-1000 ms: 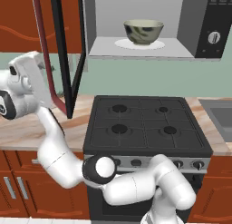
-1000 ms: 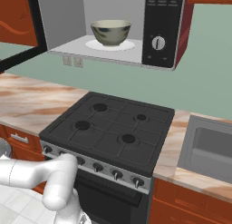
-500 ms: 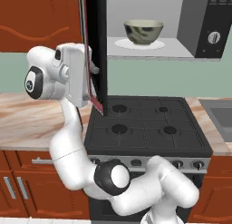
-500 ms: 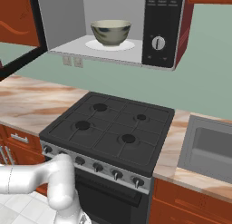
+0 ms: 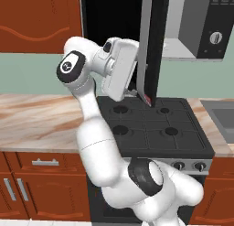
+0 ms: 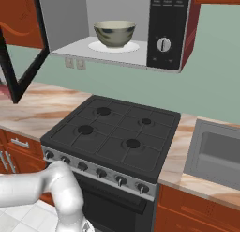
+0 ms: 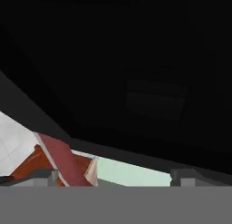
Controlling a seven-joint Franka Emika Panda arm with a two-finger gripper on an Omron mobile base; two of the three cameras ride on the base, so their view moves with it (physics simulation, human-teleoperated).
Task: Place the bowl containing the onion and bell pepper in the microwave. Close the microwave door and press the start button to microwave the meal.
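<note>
Bowl [image 6: 114, 33] sits inside the microwave [image 6: 140, 34], so the gripper [image 5: 137, 90] leans on the door [image 5: 153, 46] to shut it; can't tell whether its fingers are apart.

The white arm rises from its base, bends at a dark elbow joint, and reaches up — its wrist turned sideways. The gripper [image 5: 137, 90] is raised; its finger spread cannot be judged.
</note>
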